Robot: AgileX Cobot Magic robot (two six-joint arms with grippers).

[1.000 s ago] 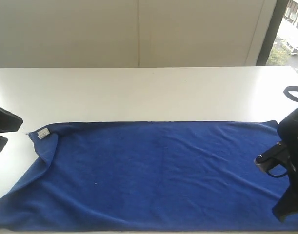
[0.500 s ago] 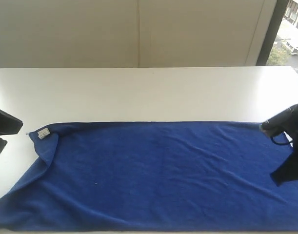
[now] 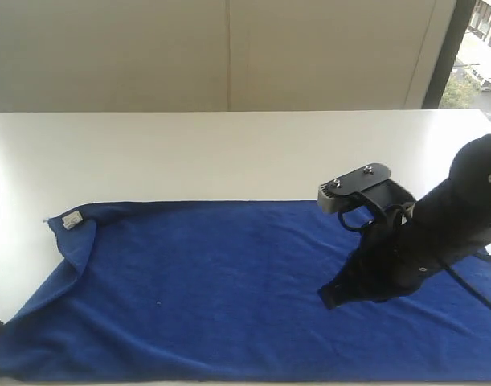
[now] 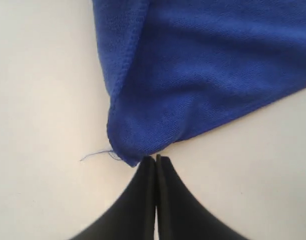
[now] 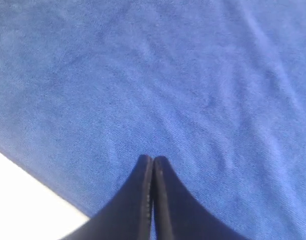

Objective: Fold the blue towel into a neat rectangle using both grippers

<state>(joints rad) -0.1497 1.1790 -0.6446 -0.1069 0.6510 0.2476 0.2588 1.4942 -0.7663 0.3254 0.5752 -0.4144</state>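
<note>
The blue towel lies spread out across the front of the white table, its long side running left to right. Its back-left corner is turned over and shows a small white tag. My right gripper hangs over the towel's right half, shut and empty; the right wrist view shows its closed tips over the blue towel. My left gripper is shut, its tips still well above a corner of the towel with a loose thread, clamping nothing. In the exterior view the left arm is almost entirely off the left edge.
A pale wall stands behind the table, with a window strip at the far right. The towel reaches the table's front edge. Bare tabletop lies behind the towel and at its left.
My right arm has swung in from the right edge to over the towel's right half. The left arm has slipped almost out of the exterior view. The towel has not moved.
</note>
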